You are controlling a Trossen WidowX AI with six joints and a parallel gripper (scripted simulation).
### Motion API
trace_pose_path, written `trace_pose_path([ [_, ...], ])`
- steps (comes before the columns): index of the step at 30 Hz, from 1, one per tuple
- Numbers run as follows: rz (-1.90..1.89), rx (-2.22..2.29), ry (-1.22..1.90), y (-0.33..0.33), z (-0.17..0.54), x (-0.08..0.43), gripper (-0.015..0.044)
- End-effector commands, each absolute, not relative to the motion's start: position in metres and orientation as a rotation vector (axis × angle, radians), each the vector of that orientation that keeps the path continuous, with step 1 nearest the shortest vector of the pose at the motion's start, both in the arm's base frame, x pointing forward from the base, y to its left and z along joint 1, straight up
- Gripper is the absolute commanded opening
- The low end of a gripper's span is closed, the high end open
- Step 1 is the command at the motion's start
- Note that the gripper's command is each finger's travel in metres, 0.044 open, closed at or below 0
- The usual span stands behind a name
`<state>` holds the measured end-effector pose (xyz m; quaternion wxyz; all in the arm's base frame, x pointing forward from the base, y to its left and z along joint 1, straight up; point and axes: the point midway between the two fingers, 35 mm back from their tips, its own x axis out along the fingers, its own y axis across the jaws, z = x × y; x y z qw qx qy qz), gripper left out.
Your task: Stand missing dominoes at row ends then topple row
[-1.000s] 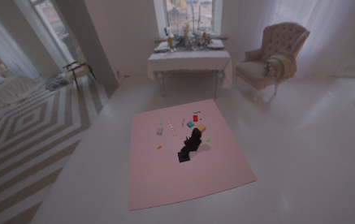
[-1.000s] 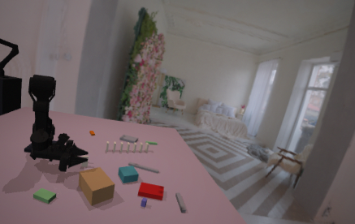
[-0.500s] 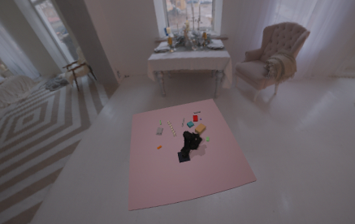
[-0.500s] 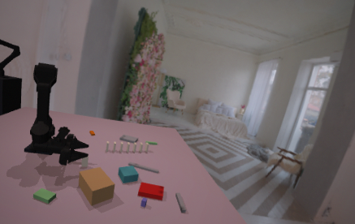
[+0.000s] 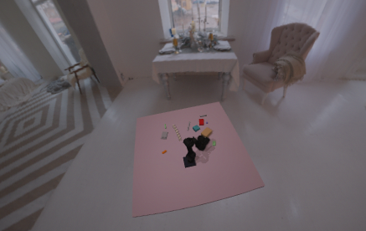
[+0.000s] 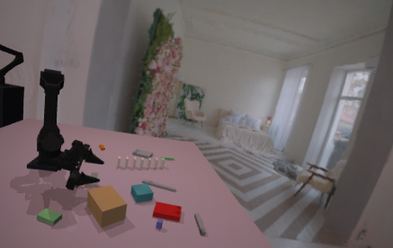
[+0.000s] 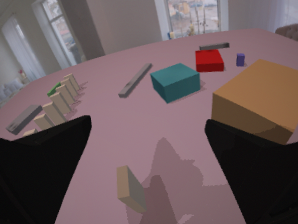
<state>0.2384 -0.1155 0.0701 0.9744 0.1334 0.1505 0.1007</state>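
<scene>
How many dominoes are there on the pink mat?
8 in view: seven stand in the row, and one domino is apart from it, by the open jaws. The arm might hide others.

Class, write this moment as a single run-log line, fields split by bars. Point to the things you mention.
hand (image 6: 98, 172) (image 7: 150, 123): open, nothing held | loose domino (image 6: 94, 174) (image 7: 128, 188): below hand, apart from row | row (image 5: 177, 132) (image 6: 141, 163) (image 7: 60, 103): standing | push: not done

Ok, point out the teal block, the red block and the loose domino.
teal block (image 5: 196, 128) (image 6: 142, 193) (image 7: 174, 85): top, exterior, wrist; body
red block (image 5: 201, 122) (image 6: 167, 211) (image 7: 209, 60): all three; body
loose domino (image 7: 128, 190): wrist; side
</scene>
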Motion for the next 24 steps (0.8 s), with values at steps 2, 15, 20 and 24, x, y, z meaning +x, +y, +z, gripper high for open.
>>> trace_pose_path([
  [2, -0.021, 0.701, 0.651, -0.126, 0.060, 0.269, 0.0440],
  [15, -0.658, 1.000, 1.178, -0.099, 0.095, 0.267, 0.0440],
  [20, -0.865, 1.004, 1.268, -0.089, 0.115, 0.250, 0.0440],
  [24, -0.957, 0.992, 1.307, -0.084, 0.125, 0.240, 0.0440],
])
